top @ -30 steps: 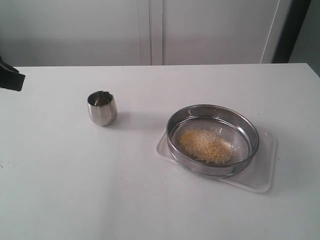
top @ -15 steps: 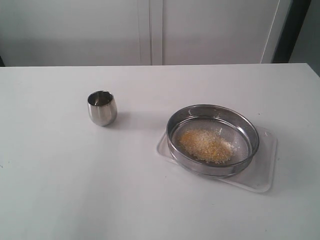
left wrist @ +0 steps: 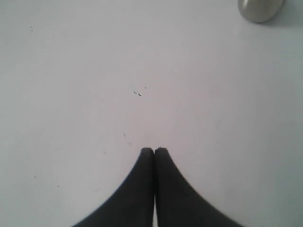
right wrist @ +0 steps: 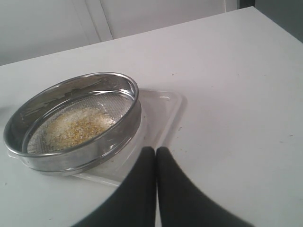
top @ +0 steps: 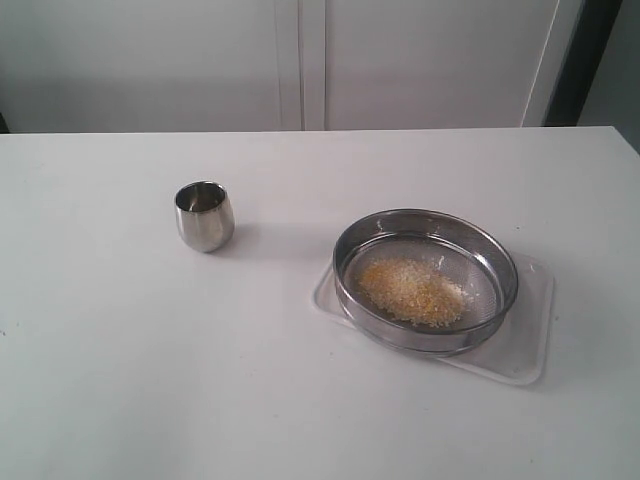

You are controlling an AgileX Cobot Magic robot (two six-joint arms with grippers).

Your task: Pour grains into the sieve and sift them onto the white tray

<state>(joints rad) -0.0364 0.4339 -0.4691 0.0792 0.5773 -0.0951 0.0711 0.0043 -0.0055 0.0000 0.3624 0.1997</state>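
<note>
the pour looks done. the grains [top: 410, 290] lie in a low heap on the mesh of the sieve [top: 425, 340], a yellow patch at one side and paler grains across the rest. the sieve sits flat on the tray [top: 525, 342], covering most of it, with only the tray's corners and one long edge showing past the steel rim. the cup [top: 204, 215] stands upright on the table [top: 120, 380], well apart from the sieve, and no grains show in its mouth from here, though its bottom is too dark to be sure.

the sifting is harder to judge. the bare parts of the tray look clean, and what lies under the mesh is hidden by the sieve itself. since plenty of yellow granules sit in the heap, i judge the shaking is either not started or far from finished.

neither arm is on the job right now. the left gripper [left wrist: 154, 151] has its tips pressed together on nothing, over bare table with the cup at the edge of its view. the right gripper [right wrist: 156, 150] is likewise closed and empty, hanging near the tray's edge, touching neither tray nor sieve. what seems left: take the sieve by its rim, lift it a little and shake it over the tray.
</note>
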